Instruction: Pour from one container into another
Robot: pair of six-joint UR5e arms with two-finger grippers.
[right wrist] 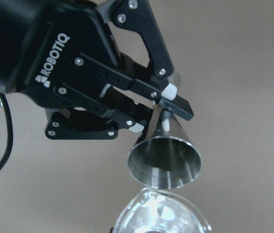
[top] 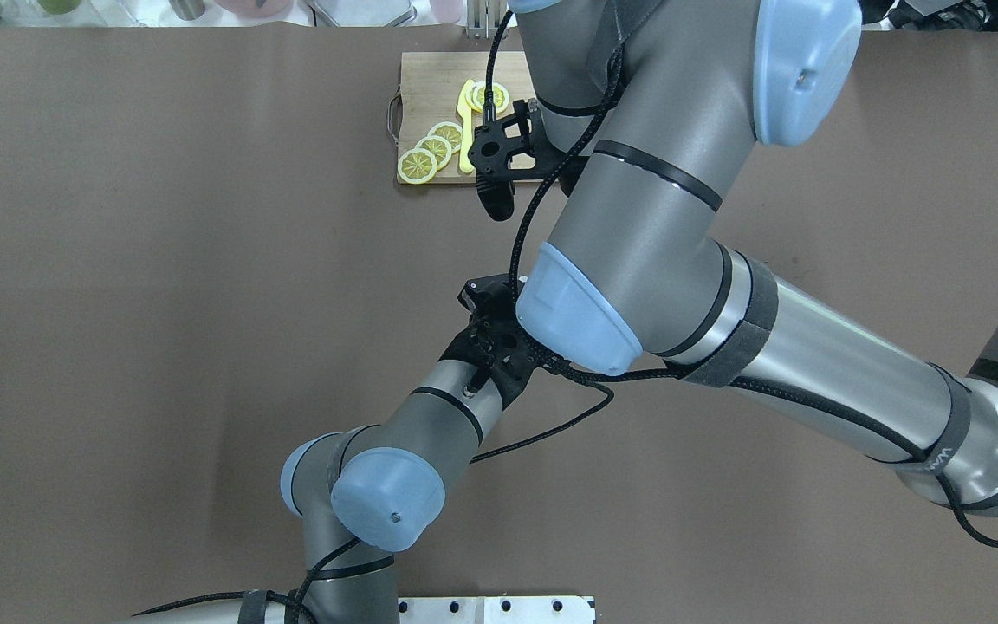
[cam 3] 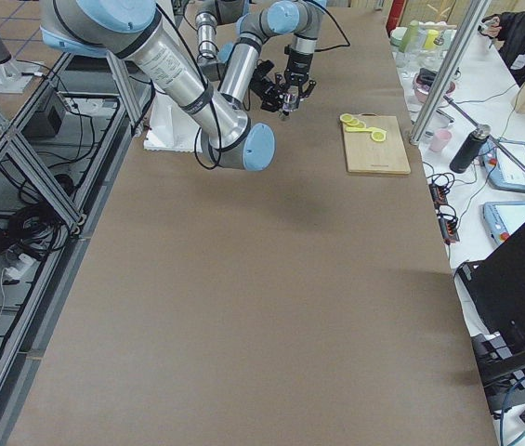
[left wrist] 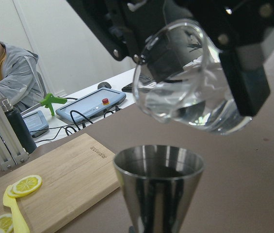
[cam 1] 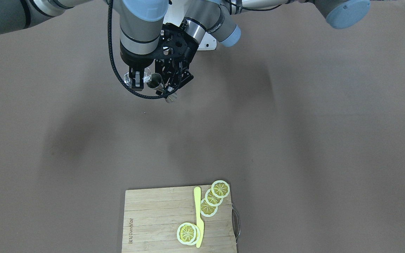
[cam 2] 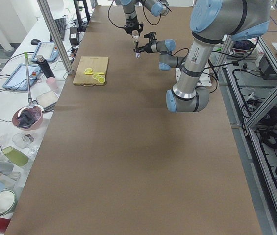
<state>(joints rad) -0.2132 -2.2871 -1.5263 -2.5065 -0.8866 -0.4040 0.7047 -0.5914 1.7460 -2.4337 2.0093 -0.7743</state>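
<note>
In the left wrist view a clear glass (left wrist: 190, 92) hangs tilted just above the mouth of a steel cone-shaped jigger (left wrist: 158, 184). My right gripper (cam 1: 137, 80) is shut on the glass (cam 1: 129, 78). Its black fingers (left wrist: 243, 77) clamp the glass wall. My left gripper (right wrist: 163, 119) is shut on the narrow waist of the jigger (right wrist: 168, 155), whose open mouth sits close to the glass rim (right wrist: 161, 213). Both are held in the air above the brown table, near the robot's base, with the jigger (cam 1: 155, 81) right beside the glass. I cannot tell whether liquid is flowing.
A wooden cutting board (cam 1: 153, 218) lies at the table's far edge with lemon slices (cam 1: 213, 198) and a yellow knife (cam 1: 198, 214) on it. A side bench (cam 2: 25, 122) carries bowls, bottles and tablets. A person (left wrist: 1, 63) sits beyond the board.
</note>
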